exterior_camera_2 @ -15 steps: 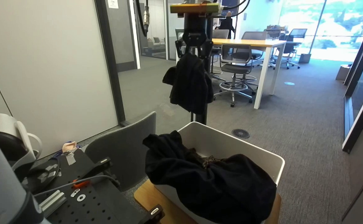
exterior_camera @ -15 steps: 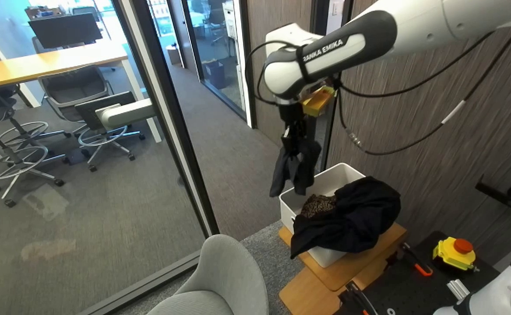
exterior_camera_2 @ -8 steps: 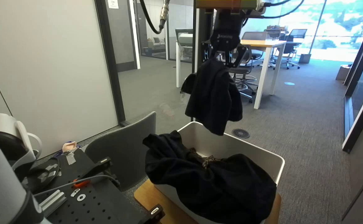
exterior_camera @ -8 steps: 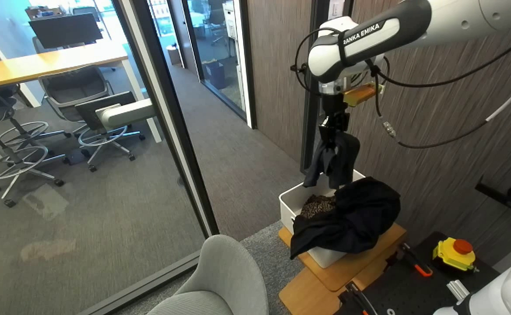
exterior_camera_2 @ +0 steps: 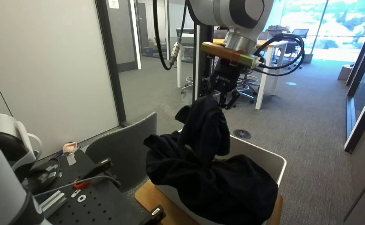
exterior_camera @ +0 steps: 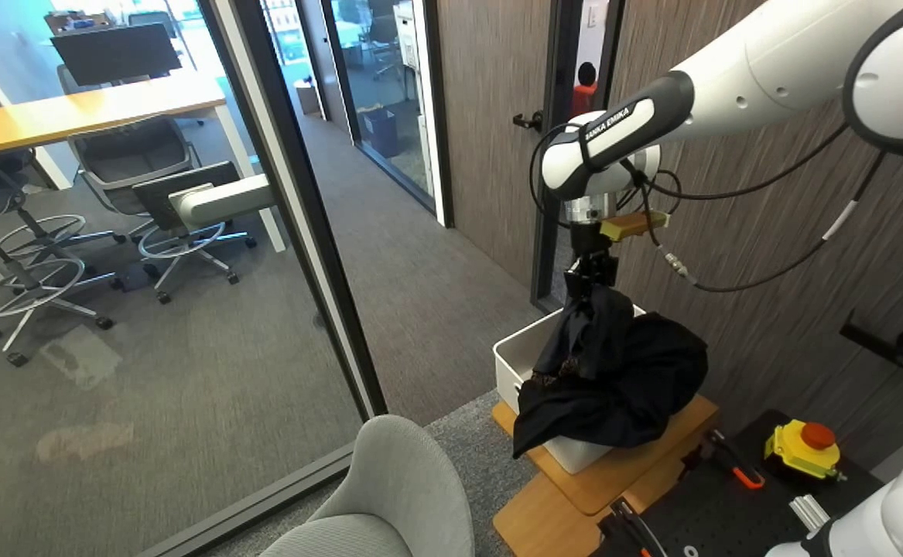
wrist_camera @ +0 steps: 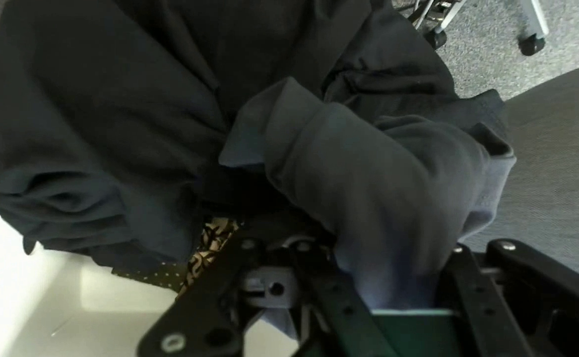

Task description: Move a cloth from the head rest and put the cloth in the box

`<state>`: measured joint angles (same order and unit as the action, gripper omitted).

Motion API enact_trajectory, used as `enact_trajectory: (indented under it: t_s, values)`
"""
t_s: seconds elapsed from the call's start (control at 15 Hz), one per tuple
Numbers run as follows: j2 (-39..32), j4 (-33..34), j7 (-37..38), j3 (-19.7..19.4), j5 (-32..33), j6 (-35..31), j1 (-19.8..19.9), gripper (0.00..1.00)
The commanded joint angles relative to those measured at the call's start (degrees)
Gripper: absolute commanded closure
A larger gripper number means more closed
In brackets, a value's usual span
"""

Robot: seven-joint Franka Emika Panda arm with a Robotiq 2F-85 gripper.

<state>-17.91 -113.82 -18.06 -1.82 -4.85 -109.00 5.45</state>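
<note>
A: What is the tool (wrist_camera: 386,267) doing?

B: Gripping: its jaws are pinching dark cloth (exterior_camera_2: 204,125) between them. The cloth is hanging above the white open-topped box (exterior_camera_2: 263,156), which is standing on the table (exterior_camera: 637,462). Its lower end is overlapping the heaped black fabric (exterior_camera_2: 232,190) in both exterior views; contact is not showing clearly.

A: What could be going wrong?

B: The cloth ending up outside. The heap is covering much of the opening and draping over the rim, above the table edge beside the grey shell chair (exterior_camera: 416,472). A release here could be leaving the cloth perched on top, then sliding past that table edge.

A: Cause?

B: The heap is sloping outward, I am judging, and bare box interior is showing mainly toward the table's far edge, beyond a brown patterned fabric (wrist_camera: 215,238).

A: And on withdrawal?

B: Possible snag. Folds are crowding the jaws, so too narrow an opening could be dragging the cloth back out. If the heap is catching too, the pull could be shifting the box toward a table corner.

A: Remedy?

B: I am favouring a drop over the bare side, jaws opening wide before lifting.
</note>
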Motion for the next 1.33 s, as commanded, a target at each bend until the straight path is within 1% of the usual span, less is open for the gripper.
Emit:
enact_trajectory:
  t_s: [0.0,0.27,0.47,0.53,0.6,0.67,0.73,0.8,0.87,1.13,1.27]
  values:
    - [-5.30,3.95,-0.52,0.79,-2.87,-0.25,1.01,0.87]
    - [-9.07,6.09,-0.54,1.32,-4.17,0.03,1.63,0.87]
    - [-10.87,7.32,-0.33,1.63,-5.13,0.23,2.06,0.90]
    - [-11.29,7.59,-0.13,1.69,-5.40,0.27,2.16,0.61]
    - [-11.52,7.74,0.03,1.71,-5.49,0.23,2.23,0.60]
    - [-11.69,7.75,0.24,1.75,-5.53,-0.02,2.21,0.55]
    - [-11.73,7.67,0.21,1.81,-5.59,-0.18,2.25,0.46]
    - [-11.75,7.64,0.18,1.85,-5.68,-0.24,2.28,0.39]
    - [-11.78,7.61,0.21,1.87,-5.78,-0.29,2.29,0.30]
    - [-11.42,7.27,0.19,1.84,-5.98,-0.21,2.38,0.02]
    - [-10.73,6.77,0.27,1.90,-5.94,0.20,2.29,0.00]
